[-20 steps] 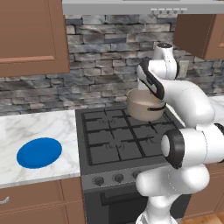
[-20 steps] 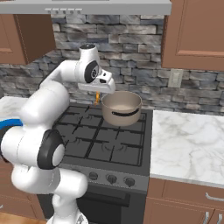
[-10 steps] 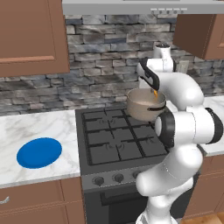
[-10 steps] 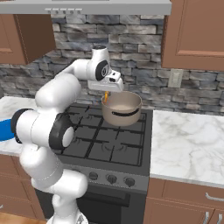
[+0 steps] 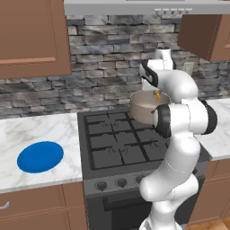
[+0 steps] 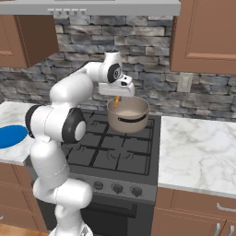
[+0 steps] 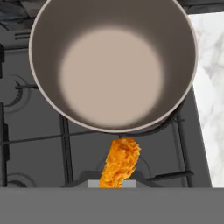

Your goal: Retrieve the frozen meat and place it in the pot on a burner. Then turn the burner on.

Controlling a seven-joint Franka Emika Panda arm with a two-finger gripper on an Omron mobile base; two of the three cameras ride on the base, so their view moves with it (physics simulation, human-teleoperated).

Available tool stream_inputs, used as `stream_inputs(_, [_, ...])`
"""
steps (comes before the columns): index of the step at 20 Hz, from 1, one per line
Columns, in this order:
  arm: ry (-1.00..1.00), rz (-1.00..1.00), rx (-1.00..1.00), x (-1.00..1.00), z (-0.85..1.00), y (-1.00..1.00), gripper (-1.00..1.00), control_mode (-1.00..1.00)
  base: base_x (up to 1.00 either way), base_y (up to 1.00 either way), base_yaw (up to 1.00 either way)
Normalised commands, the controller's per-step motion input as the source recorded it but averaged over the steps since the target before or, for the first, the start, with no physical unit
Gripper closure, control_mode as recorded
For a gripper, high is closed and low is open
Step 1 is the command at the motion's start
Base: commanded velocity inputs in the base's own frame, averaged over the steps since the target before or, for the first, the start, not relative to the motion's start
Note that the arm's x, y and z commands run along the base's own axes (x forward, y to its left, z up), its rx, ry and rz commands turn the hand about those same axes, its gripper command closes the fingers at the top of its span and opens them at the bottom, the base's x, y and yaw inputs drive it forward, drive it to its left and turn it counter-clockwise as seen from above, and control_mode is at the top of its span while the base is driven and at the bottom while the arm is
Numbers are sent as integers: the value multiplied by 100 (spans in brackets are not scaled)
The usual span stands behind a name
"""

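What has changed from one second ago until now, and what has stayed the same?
The arm swung the gripper from left of the pot toward it, carrying the orange meat along. Now the meat hangs at the pot's near-left rim, and in the hand view it is just outside the rim, not yet inside. It remains held. The pot on its back burner, the stove and the blue plate stayed where they were.

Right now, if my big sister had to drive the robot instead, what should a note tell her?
Hand: shut on the small orange drumstick-shaped frozen meat, held above the rim of the wide tan-beige metal pot.
Pot: sits on the back right burner of the black gas stove, nothing inside it.
Done: meat fetched and brought up to the pot.
Left: move the meat over the pot's middle, let go, then turn that burner's knob on the front panel.
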Motion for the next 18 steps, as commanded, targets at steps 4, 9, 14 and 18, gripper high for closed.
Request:
stream_inputs(4, [8, 0, 0, 40, -21, -4, 100, -100, 0, 0, 0])
stream_inputs(9, [8, 0, 0, 40, -18, -8, 100, -100, 0, 0, 0])
stream_inputs(14, [7, 0, 0, 38, -15, -10, 100, -100, 0, 0, 0])
stream_inputs(18, [7, 0, 0, 31, -21, -6, 100, -100, 0, 0, 0])
